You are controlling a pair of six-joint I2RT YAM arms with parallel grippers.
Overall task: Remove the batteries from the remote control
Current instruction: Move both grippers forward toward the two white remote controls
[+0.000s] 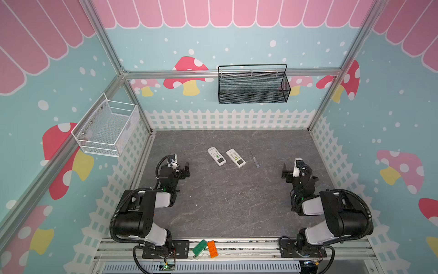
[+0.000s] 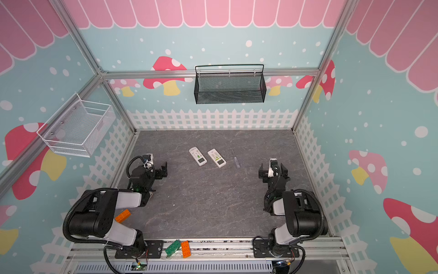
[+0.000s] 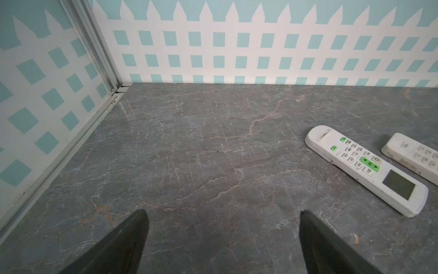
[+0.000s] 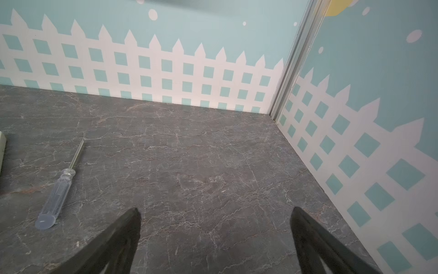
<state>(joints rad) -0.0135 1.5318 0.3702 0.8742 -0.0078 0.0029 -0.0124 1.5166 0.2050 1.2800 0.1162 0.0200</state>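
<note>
The task is barely starting: two remotes are lying face up on the worktop, with no batteries showing, presumably inside. The left fingers and right fingers are hanging wide and empty, well apart from them. Opening and unloading are all waiting.

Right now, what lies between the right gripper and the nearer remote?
Only the screwdriver lies between the right gripper and that remote, touching neither, in both top views.
</note>
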